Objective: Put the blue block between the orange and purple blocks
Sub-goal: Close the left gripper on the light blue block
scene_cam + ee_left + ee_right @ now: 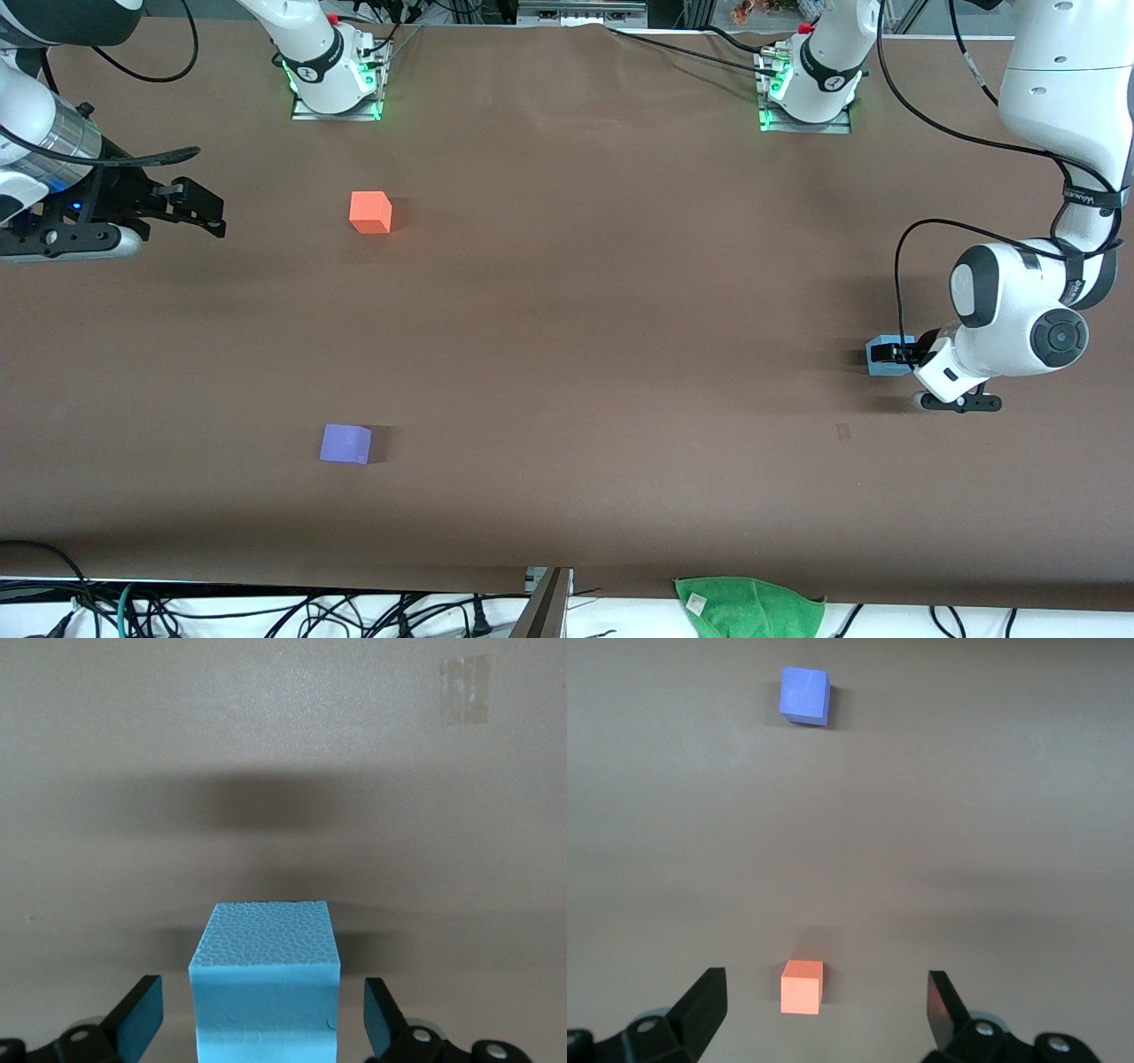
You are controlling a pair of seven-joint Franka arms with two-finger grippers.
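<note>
Barely begun. Left claw (pixel 264 1028) down at the table near the left arm's end, fingers spread on either side of the blue block (pixel 266 988), not yet pinching it. Block resting on the brown table (pixel 567 354), right between those fingers. Grasp, carry and placing all left to do. Right claw (pixel 199 213) waiting, fingers apart, empty, orange block (pixel 370 213) just ahead of it and purple block (pixel 345 443) well apart from both. Counted: three blocks, one of each colour.
</note>
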